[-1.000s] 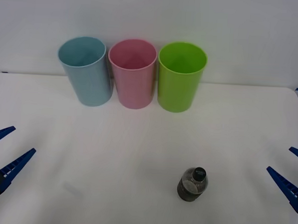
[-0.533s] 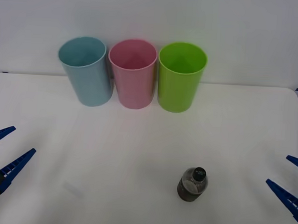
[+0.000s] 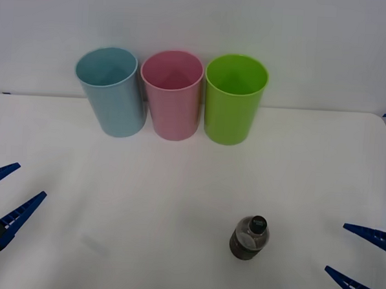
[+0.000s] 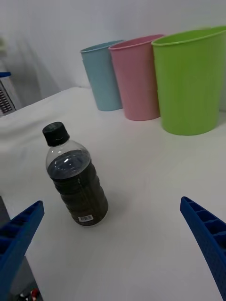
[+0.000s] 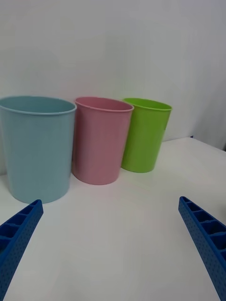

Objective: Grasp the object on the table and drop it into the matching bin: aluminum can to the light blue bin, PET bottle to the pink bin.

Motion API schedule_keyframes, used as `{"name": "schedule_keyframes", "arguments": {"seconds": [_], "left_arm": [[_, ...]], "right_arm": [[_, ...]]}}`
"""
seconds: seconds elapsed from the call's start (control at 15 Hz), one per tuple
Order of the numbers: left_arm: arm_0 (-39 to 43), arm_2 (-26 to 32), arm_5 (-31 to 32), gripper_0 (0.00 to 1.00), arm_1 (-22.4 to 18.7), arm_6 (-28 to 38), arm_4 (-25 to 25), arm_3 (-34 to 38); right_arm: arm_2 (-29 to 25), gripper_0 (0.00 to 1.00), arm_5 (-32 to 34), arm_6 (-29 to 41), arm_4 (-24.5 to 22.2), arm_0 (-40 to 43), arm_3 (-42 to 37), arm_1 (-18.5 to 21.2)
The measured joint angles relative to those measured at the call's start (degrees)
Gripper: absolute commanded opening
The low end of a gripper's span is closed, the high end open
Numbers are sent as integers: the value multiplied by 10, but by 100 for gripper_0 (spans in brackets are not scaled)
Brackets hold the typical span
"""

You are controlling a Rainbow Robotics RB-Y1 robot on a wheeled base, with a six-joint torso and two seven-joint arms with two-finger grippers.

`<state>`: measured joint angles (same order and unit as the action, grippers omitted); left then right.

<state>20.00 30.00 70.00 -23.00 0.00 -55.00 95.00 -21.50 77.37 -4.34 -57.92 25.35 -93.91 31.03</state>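
— So, what do the bins hold?

— As far as their open mouths show, nothing. Three of them stand upright in a row at the far edge of the table (image 3: 178, 182): the light blue bin (image 3: 111, 92) on the left, the pink bin (image 3: 172, 95) in the middle, and a lime green bin (image 3: 233, 98) on the right. Blue and pink look to be touching, or nearly so; the green one sits just beside the pink. From the front I see down onto their inner walls (not quite to every bottom), and no object shows inside.

— And the bottle?

— It stands upright on the table, near the front and to the right of centre, well apart from the bins. The bottle (image 4: 75, 176) is clear plastic with a black cap screwed on and a dark label round its body; the contents look dark up to the shoulder.

— Is anything gripping it?

— No. The right gripper (image 3: 361, 263) hangs low at the front right corner, its two blue fingers spread wide, near the bottle but not touching it; from its wrist the bottle sits between the fingertips' lines, farther out. The left gripper (image 3: 5, 199) waits at the left edge, fingers likewise spread and holding nothing, facing the bins.
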Motion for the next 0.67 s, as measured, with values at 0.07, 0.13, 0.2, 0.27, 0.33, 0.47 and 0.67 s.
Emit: {"name": "schedule_keyframes", "arguments": {"seconds": [0.07, 0.13, 0.2, 0.27, 0.33, 0.47, 0.67], "left_arm": [[0, 0, 0, 100, 0, 0, 0, 0], [0, 0, 0, 100, 0, 0, 0, 0], [0, 0, 0, 100, 0, 0, 0, 0], [0, 0, 0, 100, 0, 0, 0, 0], [0, 0, 0, 100, 0, 0, 0, 0], [0, 0, 0, 100, 0, 0, 0, 0], [0, 0, 0, 100, 0, 0, 0, 0]], "right_arm": [[11, 100, 1, -7, -2, -2, 0, 1], [20, 100, 1, -13, -5, -5, 0, 1], [30, 100, 0, -20, -8, -8, 0, 1], [40, 100, -1, -27, -13, -12, 0, 1], [47, 100, -3, -39, -18, -15, 0, 1], [62, 100, -8, -79, -28, -29, 14, -1], [89, 100, -7, -121, -44, -65, 60, -3]]}}
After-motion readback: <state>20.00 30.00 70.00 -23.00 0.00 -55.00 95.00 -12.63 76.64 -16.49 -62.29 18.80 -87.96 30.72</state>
